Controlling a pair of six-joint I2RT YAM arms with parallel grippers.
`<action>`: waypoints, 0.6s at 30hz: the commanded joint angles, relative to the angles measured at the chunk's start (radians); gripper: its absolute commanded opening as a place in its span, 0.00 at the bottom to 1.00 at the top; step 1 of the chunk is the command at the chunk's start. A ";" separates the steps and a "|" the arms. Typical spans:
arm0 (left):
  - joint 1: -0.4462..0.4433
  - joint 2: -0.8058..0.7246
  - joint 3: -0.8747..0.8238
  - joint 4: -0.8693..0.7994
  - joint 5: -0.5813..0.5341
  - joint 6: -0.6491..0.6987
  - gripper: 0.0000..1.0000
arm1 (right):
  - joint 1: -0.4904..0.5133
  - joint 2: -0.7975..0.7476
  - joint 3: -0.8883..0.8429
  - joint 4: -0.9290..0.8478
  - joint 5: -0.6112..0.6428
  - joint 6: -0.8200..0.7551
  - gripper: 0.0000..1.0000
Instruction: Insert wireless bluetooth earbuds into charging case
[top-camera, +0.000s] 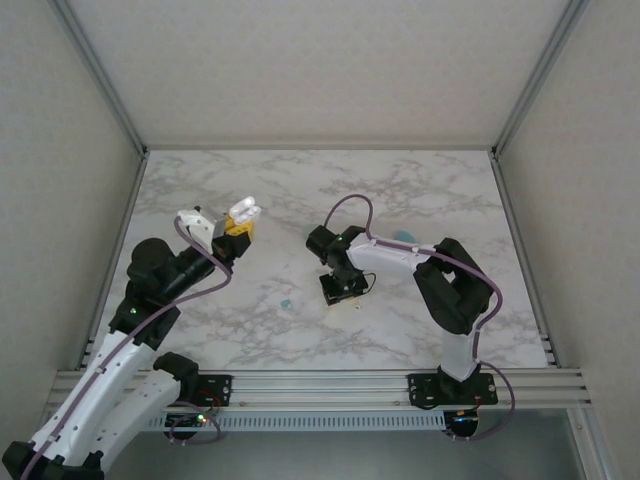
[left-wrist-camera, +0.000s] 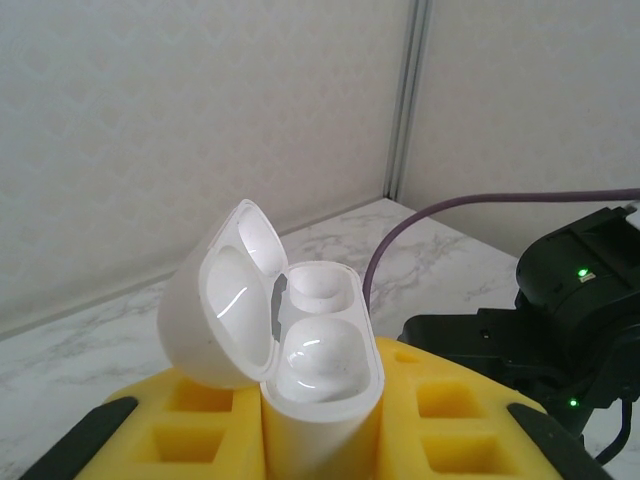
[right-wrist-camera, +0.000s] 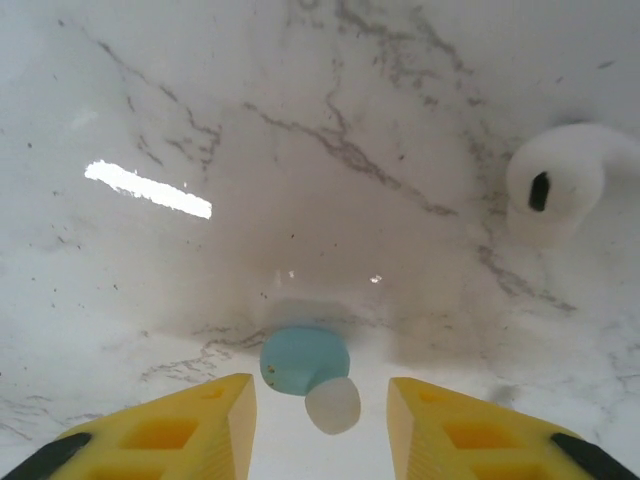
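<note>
**Step in hand:** pickup of an earbud for loading.

**Left side:** The left gripper (left-wrist-camera: 320, 425) is clamped on the base of the charging case (left-wrist-camera: 320, 350). It holds the case upright above the bench (top-camera: 420, 180) with the lid (left-wrist-camera: 225, 300) swung back. Both sockets appear vacant.

**Right side:** To the right of the case, nearer the arm bases, the right gripper (right-wrist-camera: 320, 392) points down at the bench with its jaws parted. A teal earbud (right-wrist-camera: 300, 362) lies between its fingers, apparently untouched. A white earbud (right-wrist-camera: 560, 180) lies on the bench, apart from the teal one.

**Judgement:** The next move calls for closing squarely on the teal earbud and lifting it. It must then be carried left to the case and its stem aligned with a socket. The part is small and rounded, so a slip is likely.
</note>
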 joint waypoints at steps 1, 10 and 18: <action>0.009 0.003 0.030 0.045 0.031 -0.014 0.16 | 0.001 -0.005 0.053 -0.057 0.072 -0.003 0.45; 0.008 0.001 0.024 0.049 0.034 -0.023 0.16 | 0.011 0.015 0.123 -0.077 0.056 -0.140 0.47; 0.008 0.003 0.027 0.046 0.031 -0.026 0.16 | 0.017 0.080 0.128 -0.063 0.002 -0.196 0.38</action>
